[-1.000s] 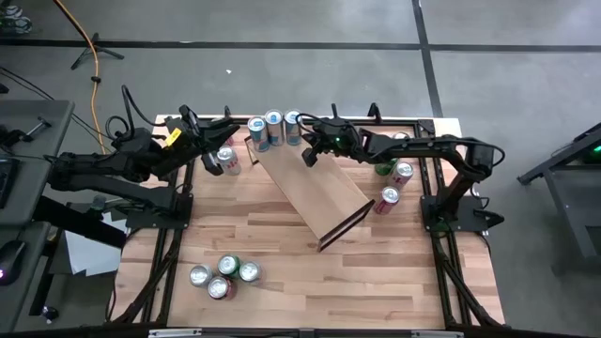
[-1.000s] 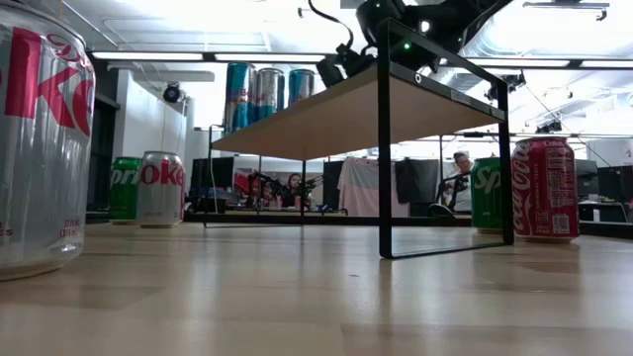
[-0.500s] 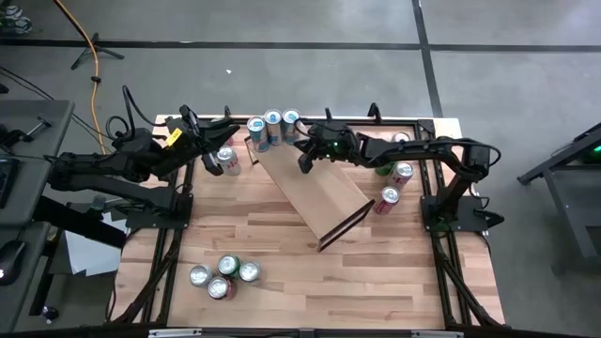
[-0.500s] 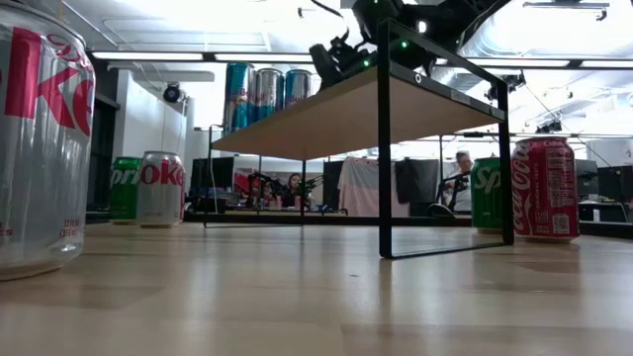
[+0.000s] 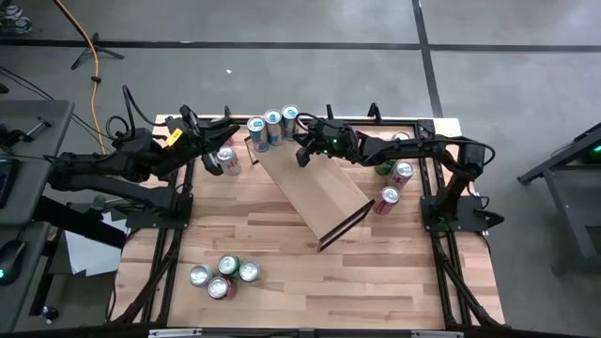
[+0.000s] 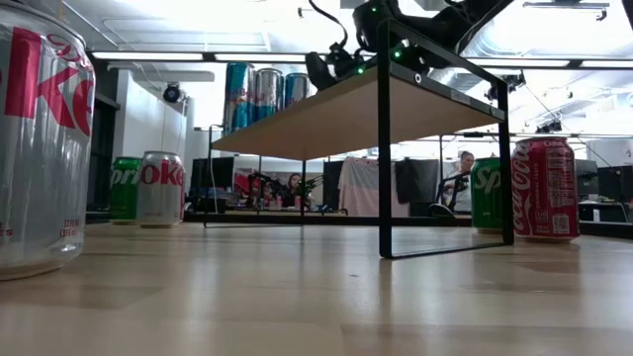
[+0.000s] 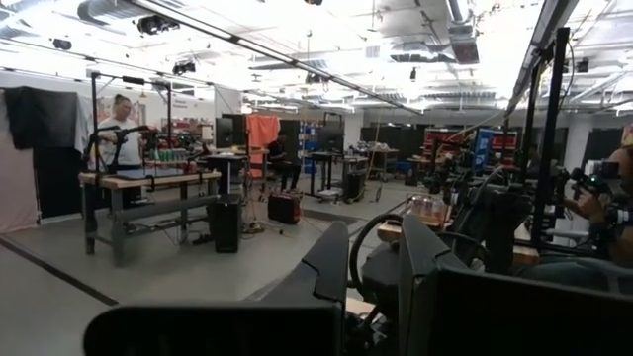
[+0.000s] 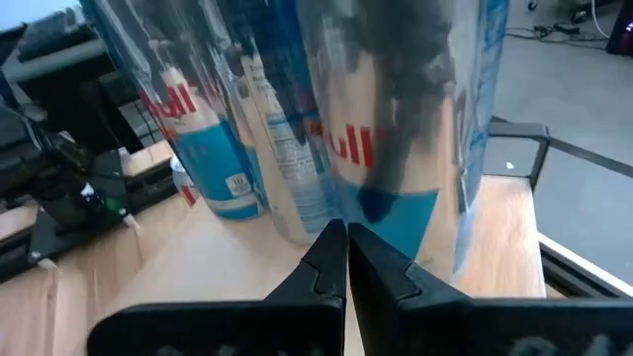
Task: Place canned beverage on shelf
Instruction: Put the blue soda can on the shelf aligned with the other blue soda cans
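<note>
We see three blue energy-drink cans (image 5: 272,127) standing together at the shelf's (image 5: 315,188) far end. The right hand (image 8: 346,259) sits just before the nearest, fingers pressed shut on nothing, a closure only the wrist view shows. The left hand (image 5: 222,133) waits beside the bench's (image 5: 282,244) far-left corner; its opening we cannot tell.

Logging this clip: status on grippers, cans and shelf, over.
Right gripper shut, empty, over the shelf beside the three blue cans standing at its end. Left gripper idle at the table's far left. Nothing in the way.
</note>
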